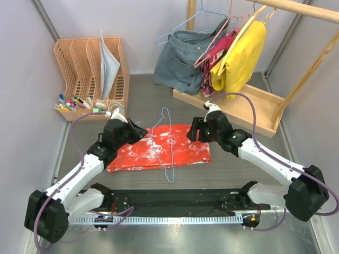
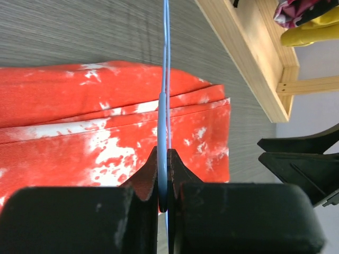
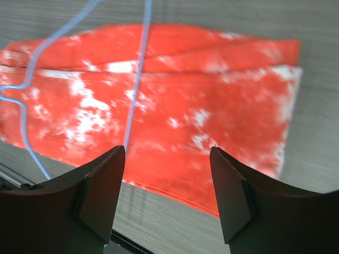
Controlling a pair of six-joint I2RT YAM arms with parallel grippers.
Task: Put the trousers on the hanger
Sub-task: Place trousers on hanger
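The trousers [image 1: 159, 152] lie folded flat on the table, red-orange with white splotches. The light-blue wire hanger [image 1: 168, 144] stands tilted over them, running front to back. My left gripper [image 1: 141, 133] is shut on the hanger wire; in the left wrist view the wire [image 2: 166, 79] runs straight up from between the closed jaws [image 2: 165, 161] over the trousers [image 2: 79, 132]. My right gripper [image 1: 194, 130] is open and empty, well above the trousers' right end. In the right wrist view its fingers [image 3: 167, 159] frame the trousers [image 3: 212, 106] near their edge, with the hanger [image 3: 139, 79] to the left.
A wooden rack [image 1: 249, 106] at the back right carries a grey-blue denim garment [image 1: 183, 58], a yellow garment [image 1: 241, 53] and a pink hanger [image 1: 212, 45]. An orange file organizer [image 1: 79, 58] and pens [image 1: 74, 103] stand at the back left. A black strip [image 1: 169, 203] lies along the near edge.
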